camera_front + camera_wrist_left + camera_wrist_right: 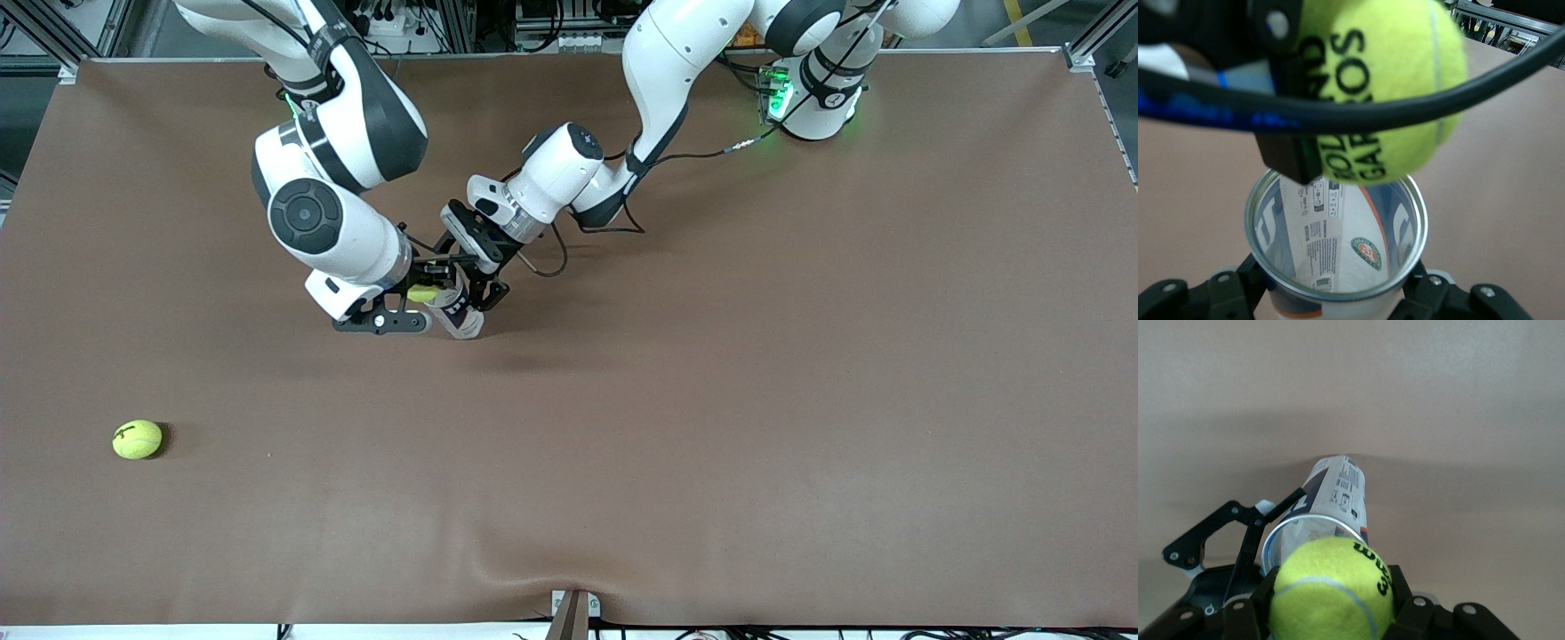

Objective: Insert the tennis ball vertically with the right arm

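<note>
The right gripper [1331, 613] is clamped on a tennis ball [1331, 590] and holds it right over the open mouth of a can [1336, 247]. The left gripper [1338, 300] grips the can near its rim, holding it off the table [711, 400]. Pickup and alignment look done; pushing the ball in remains. A second ball [137, 439] lies near the front camera, at the right arm's end.

A second tennis ball [137, 439] lay on the brown table mat [711, 400]. It was yellow-green with a dark mark on top. It sat alone near the mat's front edge, toward the right arm's end, well apart from everything else.
</note>
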